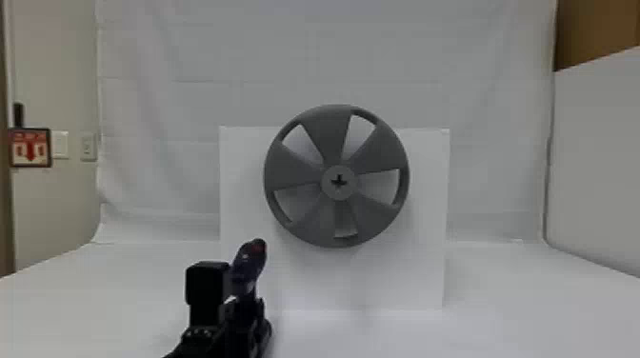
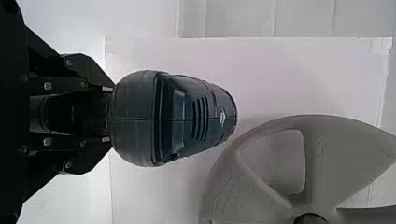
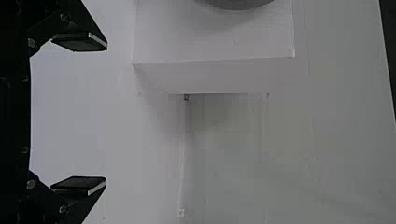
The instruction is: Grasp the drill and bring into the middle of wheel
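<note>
At the lower left of the head view, my left gripper (image 1: 245, 312) is shut on the drill (image 1: 248, 266), whose rounded end points up and slightly right, lower than the grey wheel (image 1: 328, 128) and left of its hub. In the left wrist view the left gripper (image 2: 109, 114) has the drill (image 2: 177, 119) by its handle, which the fingers partly hide; the wheel (image 2: 327, 158) stands beyond it, its hub cut by the edge. My right gripper (image 3: 106, 114) is open with nothing between its fingers, and a bit of the wheel's rim (image 3: 240, 3) shows in that right wrist view.
A white panel (image 1: 424, 266) stands upright behind the wheel on the white-covered table (image 1: 514, 314). White cloth (image 1: 285, 47) hangs across the back. A white partition (image 1: 595, 166) rises at the right, and a sign (image 1: 31, 147) is on the left wall.
</note>
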`<state>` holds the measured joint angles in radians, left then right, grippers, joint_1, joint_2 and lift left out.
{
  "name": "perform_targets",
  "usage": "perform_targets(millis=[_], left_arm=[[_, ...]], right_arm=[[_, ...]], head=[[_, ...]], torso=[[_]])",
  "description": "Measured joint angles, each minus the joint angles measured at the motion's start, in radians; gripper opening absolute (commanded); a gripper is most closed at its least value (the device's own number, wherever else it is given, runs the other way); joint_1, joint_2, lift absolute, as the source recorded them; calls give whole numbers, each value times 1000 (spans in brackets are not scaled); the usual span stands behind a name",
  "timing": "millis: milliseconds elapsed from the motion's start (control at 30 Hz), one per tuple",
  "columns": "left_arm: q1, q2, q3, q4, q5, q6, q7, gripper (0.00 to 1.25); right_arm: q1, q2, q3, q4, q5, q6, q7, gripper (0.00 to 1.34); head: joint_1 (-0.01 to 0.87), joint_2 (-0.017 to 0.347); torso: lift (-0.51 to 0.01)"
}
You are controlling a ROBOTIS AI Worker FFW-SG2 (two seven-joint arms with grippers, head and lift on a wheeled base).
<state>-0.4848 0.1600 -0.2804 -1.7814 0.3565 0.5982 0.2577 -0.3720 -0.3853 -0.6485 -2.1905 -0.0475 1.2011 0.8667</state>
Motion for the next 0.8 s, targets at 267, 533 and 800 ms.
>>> perform_targets(millis=[267,533,800], left_arm=[[-1,-2,6,18,-4,0,3,419],[-9,-4,6,25,-17,-2,12,842],[-15,-4,3,35,-25,-2,12,1226]], right_arm=[[0,4,5,4,0,0,0,1071],[1,8,8,6,1,-1,0,1071],[0,9,15,9,2,-1,0,1071]], head=[[54,31],[54,31],[54,31]], torso=[[-403],[-403],[-403]])
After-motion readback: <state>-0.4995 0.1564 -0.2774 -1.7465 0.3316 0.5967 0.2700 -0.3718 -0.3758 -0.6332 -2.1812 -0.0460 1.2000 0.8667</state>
